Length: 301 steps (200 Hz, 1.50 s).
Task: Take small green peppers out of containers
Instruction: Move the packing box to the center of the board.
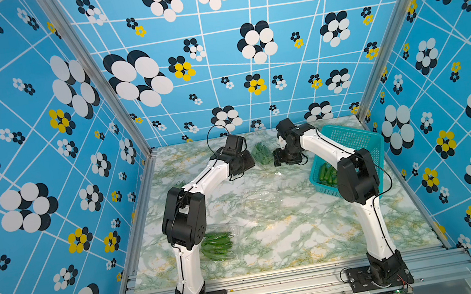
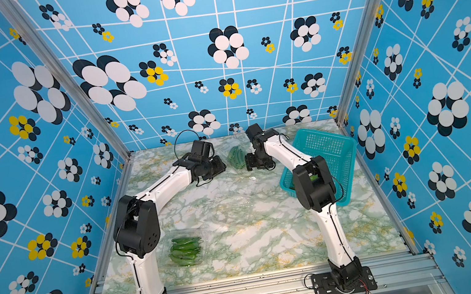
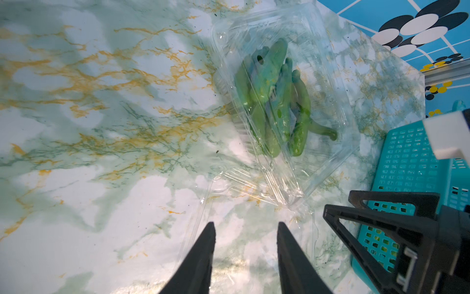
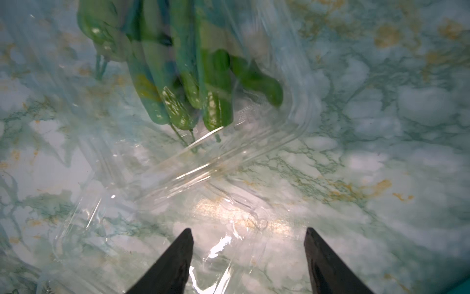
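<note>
Several small green peppers (image 3: 274, 101) lie in a clear clamshell container (image 1: 262, 153) at the back middle of the marble table, its lid swung open toward the front. My left gripper (image 3: 245, 225) hangs open just to its left, fingers over the flat clear lid. From the right, my right gripper (image 4: 248, 229) stands open wide over the same lid, with the peppers (image 4: 178, 76) just beyond its fingertips. In both top views the two grippers (image 1: 248, 162) (image 1: 276, 158) flank the container. A second container (image 1: 221, 244) of peppers sits at the front left.
A teal perforated basket (image 1: 353, 141) stands at the right, tilted, with peppers (image 1: 326, 174) in it, behind my right arm. An empty clear clamshell (image 1: 260, 197) lies mid-table. The enclosure walls close in the back and both sides.
</note>
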Tool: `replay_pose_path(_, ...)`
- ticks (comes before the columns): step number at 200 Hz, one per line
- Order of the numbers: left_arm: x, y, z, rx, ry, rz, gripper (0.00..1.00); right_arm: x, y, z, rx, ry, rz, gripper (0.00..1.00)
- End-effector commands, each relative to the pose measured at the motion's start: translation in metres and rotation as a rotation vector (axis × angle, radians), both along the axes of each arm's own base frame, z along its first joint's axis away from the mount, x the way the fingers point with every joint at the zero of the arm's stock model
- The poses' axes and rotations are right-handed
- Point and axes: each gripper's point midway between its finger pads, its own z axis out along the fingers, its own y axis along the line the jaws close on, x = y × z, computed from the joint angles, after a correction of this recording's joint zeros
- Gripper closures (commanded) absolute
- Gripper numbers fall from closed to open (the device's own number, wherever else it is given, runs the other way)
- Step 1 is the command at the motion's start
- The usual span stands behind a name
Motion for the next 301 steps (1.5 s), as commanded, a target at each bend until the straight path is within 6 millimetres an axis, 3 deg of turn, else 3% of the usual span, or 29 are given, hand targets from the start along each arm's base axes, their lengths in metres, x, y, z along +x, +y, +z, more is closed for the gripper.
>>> replay_pose_path(1,0.011,0.004,0.019,-0.019,-0.046,0.002,0.58,0.009,0.0,0.039,0.032,-0.083,0.009,0.29)
replay_pose_path(43,0.029,0.02,0.03,-0.031,-0.102,0.045,0.58,0.023,-0.002,0.053,0.067,-0.127,-0.043,0.28)
replay_pose_path(69,0.053,0.033,0.042,-0.042,-0.165,0.078,0.58,0.035,-0.002,0.055,0.101,-0.163,-0.097,0.26)
replay_pose_path(101,0.093,0.038,0.038,-0.071,-0.213,0.113,0.58,0.05,-0.006,0.062,0.151,-0.217,-0.179,0.25)
replay_pose_path(111,0.105,0.034,0.037,-0.094,-0.222,0.113,0.53,0.051,-0.005,0.06,0.166,-0.209,-0.184,0.25)
replay_pose_path(142,0.136,0.014,0.021,-0.157,-0.227,0.1,0.53,0.052,-0.001,0.051,0.196,-0.168,-0.2,0.25)
replay_pose_path(177,0.153,-0.003,-0.003,-0.205,-0.231,0.093,0.52,0.044,-0.001,0.048,0.21,-0.146,-0.192,0.25)
replay_pose_path(197,0.158,-0.01,-0.007,-0.244,-0.249,0.097,0.52,0.042,-0.007,0.042,0.231,-0.117,-0.197,0.26)
replay_pose_path(238,0.162,-0.027,-0.007,-0.275,-0.267,0.068,0.5,0.006,-0.004,0.025,0.274,0.027,-0.148,0.29)
replay_pose_path(242,0.162,-0.029,-0.006,-0.278,-0.268,0.063,0.5,0.001,-0.002,0.036,0.296,0.016,-0.14,0.29)
replay_pose_path(301,0.153,-0.05,-0.014,-0.294,-0.243,0.027,0.5,-0.07,0.011,0.034,0.307,0.129,-0.027,0.29)
